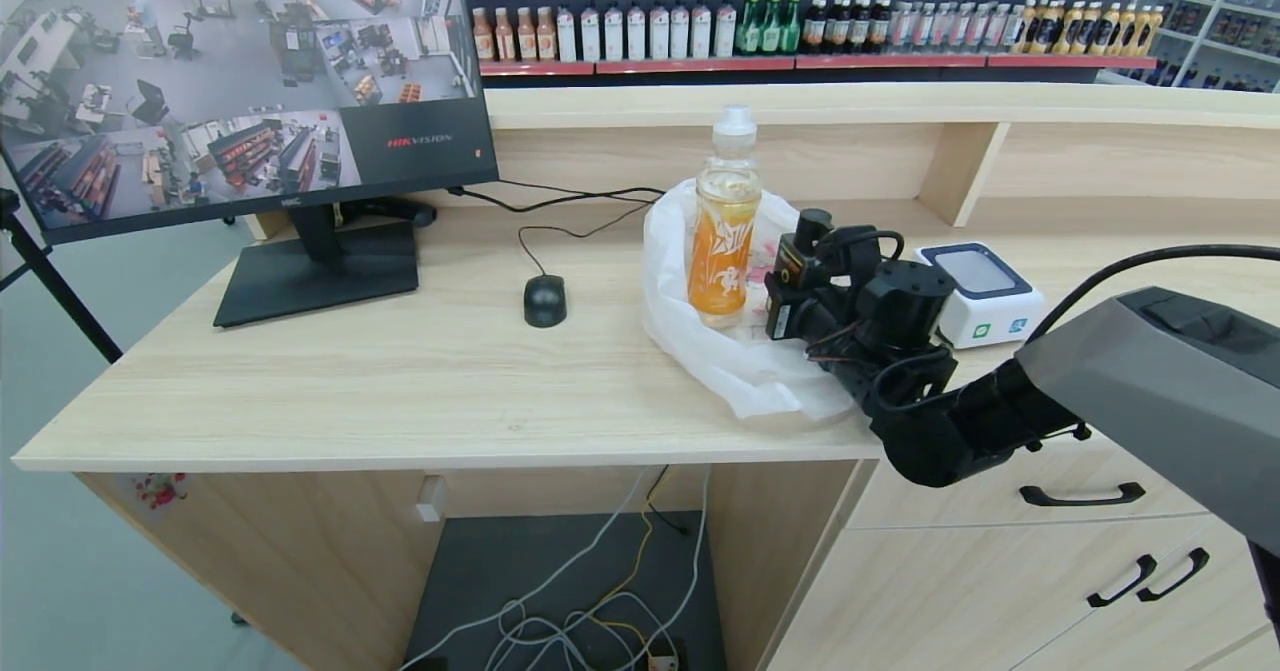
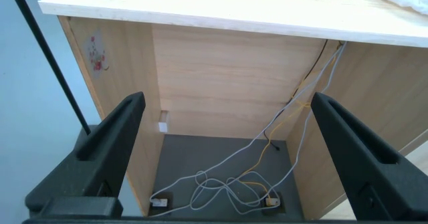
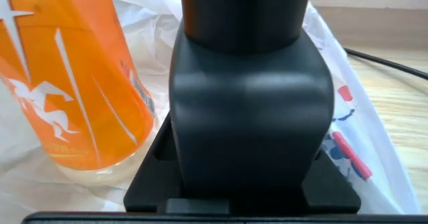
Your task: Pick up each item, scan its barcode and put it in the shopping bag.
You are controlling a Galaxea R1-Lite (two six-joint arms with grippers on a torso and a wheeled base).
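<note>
A drink bottle (image 1: 722,241) with an orange label and white cap stands upright inside the white shopping bag (image 1: 700,351) on the wooden counter (image 1: 400,381). My right gripper (image 1: 785,296) sits just to the bottle's right, over the bag, partly closed with a black object between its fingers. In the right wrist view the bottle (image 3: 73,83) is beside the gripper (image 3: 246,23), apart from it, with the bag (image 3: 361,117) crumpled under both. My left gripper (image 2: 227,137) hangs open and empty in front of the counter, facing the space under the desk.
A white barcode scanner (image 1: 978,291) stands on the counter right of the bag. A black mouse (image 1: 545,301) and a monitor (image 1: 240,81) are to the left. Loose cables (image 2: 234,177) lie on the floor under the desk. Drawers (image 1: 1080,496) sit below on the right.
</note>
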